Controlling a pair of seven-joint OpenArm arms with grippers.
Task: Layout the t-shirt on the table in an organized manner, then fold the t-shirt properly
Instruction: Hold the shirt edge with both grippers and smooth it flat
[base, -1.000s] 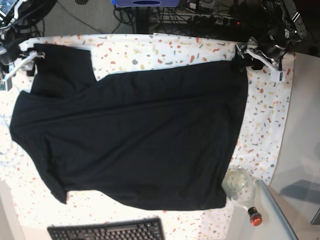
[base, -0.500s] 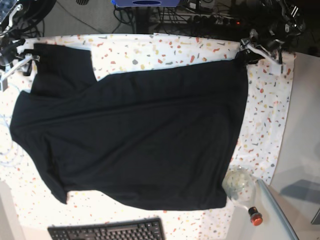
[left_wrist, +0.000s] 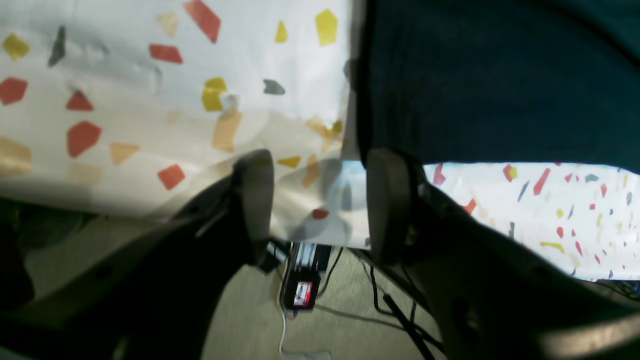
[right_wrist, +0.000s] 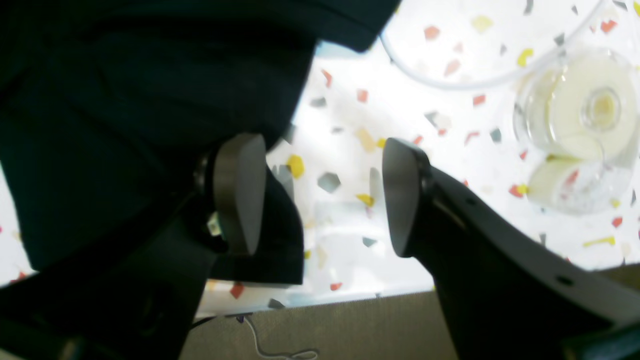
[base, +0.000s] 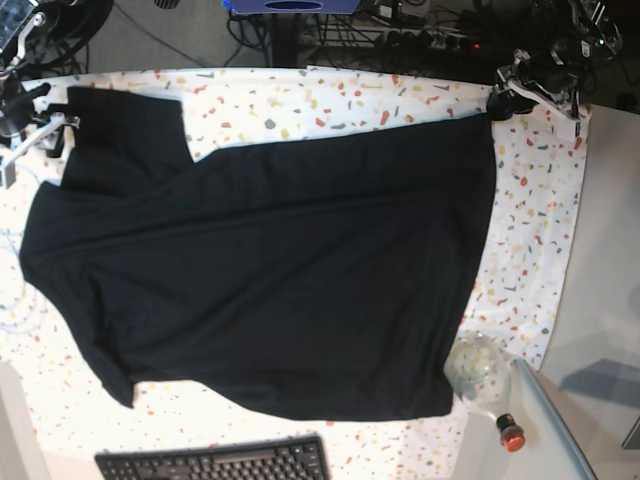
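Fabric of the black t-shirt (base: 270, 270) is lying spread across the speckled table (base: 530, 250), mostly flat, with one sleeve reaching toward the far-left corner of the base view and soft diagonal ridges running through the body. Both arms are sitting at the shirt's far corners with nothing pinched: the left gripper (left_wrist: 320, 205) is hanging over the table's far edge with its jaws apart and empty, the shirt's corner lying just beside one finger (left_wrist: 387, 205), while the right gripper (right_wrist: 320, 195) is also showing a wide gap between its pads, with the sleeve fabric beside and partly behind one finger (right_wrist: 240, 192) but not caught. The layout looks close to done, though the ridges and the slanted hem suggest it is not yet square. Risk from here is lying mainly in the next grasp: closing on too little cloth at a corner could be letting it slip mid-fold, and catching the tablecloth along with the shirt would be dragging everything askew. Near the hem, a clear glass bottle (base: 478, 375) with a red cap is sitting touching or almost touching the shirt, so a sweeping fold could be knocking it; a black keyboard (base: 215, 462) is lying just beyond the near edge
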